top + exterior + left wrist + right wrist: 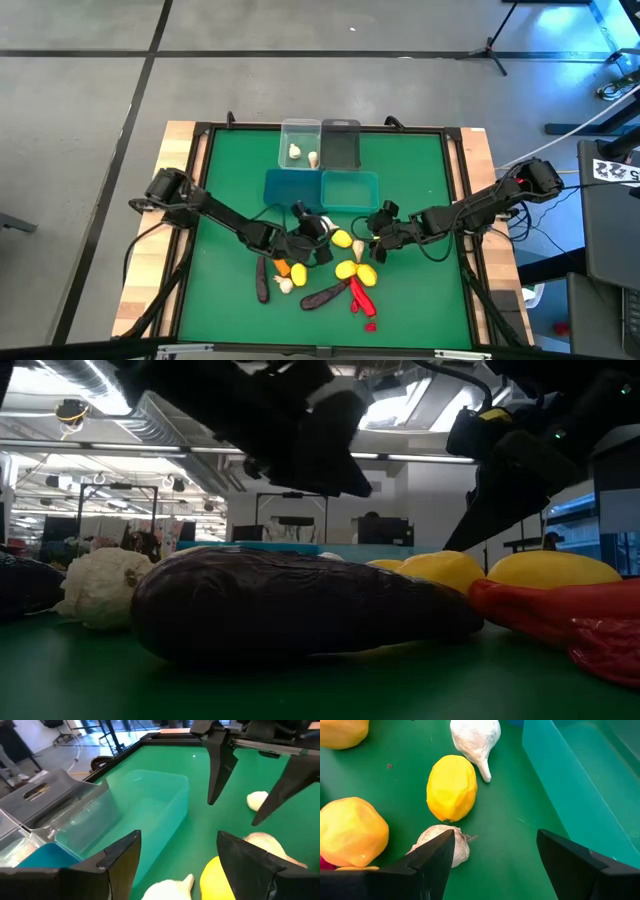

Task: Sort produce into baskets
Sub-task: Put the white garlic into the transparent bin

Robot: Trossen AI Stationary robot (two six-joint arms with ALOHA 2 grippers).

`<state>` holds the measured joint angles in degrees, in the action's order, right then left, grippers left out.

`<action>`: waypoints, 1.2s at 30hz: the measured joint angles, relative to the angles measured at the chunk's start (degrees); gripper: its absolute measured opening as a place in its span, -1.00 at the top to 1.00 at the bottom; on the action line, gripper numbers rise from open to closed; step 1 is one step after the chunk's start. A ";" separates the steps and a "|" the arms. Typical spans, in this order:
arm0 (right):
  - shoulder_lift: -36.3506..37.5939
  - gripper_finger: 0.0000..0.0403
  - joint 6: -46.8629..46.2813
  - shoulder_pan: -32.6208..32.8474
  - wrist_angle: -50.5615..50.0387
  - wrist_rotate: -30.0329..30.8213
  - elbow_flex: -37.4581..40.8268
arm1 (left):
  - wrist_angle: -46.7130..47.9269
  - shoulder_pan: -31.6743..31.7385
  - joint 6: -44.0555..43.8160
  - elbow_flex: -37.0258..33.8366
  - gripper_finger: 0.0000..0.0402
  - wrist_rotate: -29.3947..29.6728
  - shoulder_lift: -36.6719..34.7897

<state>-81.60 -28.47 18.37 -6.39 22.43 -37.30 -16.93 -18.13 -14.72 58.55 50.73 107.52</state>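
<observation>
Loose produce lies on the green mat: lemons [342, 239] [348, 270], an orange carrot [283, 267], eggplants [263, 280] [325, 295], red chilies [360, 295] and garlic [286, 285]. Four baskets stand behind it: clear [300, 135], dark grey [342, 145] and two teal-blue [290, 187] [350, 188]. My left gripper [322, 238] [175, 870] hangs open well above the mat, with a lemon [220, 880] and a garlic bulb [167, 890] ahead of its fingers. My right gripper [378, 240] [492, 865] is open over a garlic bulb [442, 845] beside one finger.
Two garlic bulbs [295, 152] lie in the clear basket. The two grippers face each other closely across the lemon. A raised black frame [455, 160] borders the mat. An eggplant [300, 605] and chilies [560, 610] lie toward the near edge. Bare mat lies at the far right [420, 170].
</observation>
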 joint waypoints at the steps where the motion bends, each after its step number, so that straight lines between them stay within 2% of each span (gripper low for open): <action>1: 0.00 -0.39 0.00 0.00 0.00 -0.07 0.00 | 0.35 0.00 -0.26 0.83 -0.27 0.58 0.73; 5: 0.00 -0.39 0.00 0.00 -0.03 -0.43 0.00 | 6.86 0.00 -5.32 3.49 -0.27 1.23 2.84; 12: 0.00 -0.39 0.13 0.00 -0.09 -0.45 0.00 | 17.00 -0.42 -18.83 3.69 -0.27 4.06 3.09; 24: 0.00 -0.39 0.17 0.00 -0.07 -0.12 0.00 | 13.44 -1.97 -19.45 3.70 -0.27 3.77 5.85; 36: 0.00 -0.39 0.20 0.00 -0.07 -0.10 0.00 | 13.20 -0.50 -21.12 3.66 -0.27 3.73 7.48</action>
<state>-81.60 -28.27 18.37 -6.45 22.33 -37.30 -3.73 -18.63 -35.84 62.22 54.46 115.00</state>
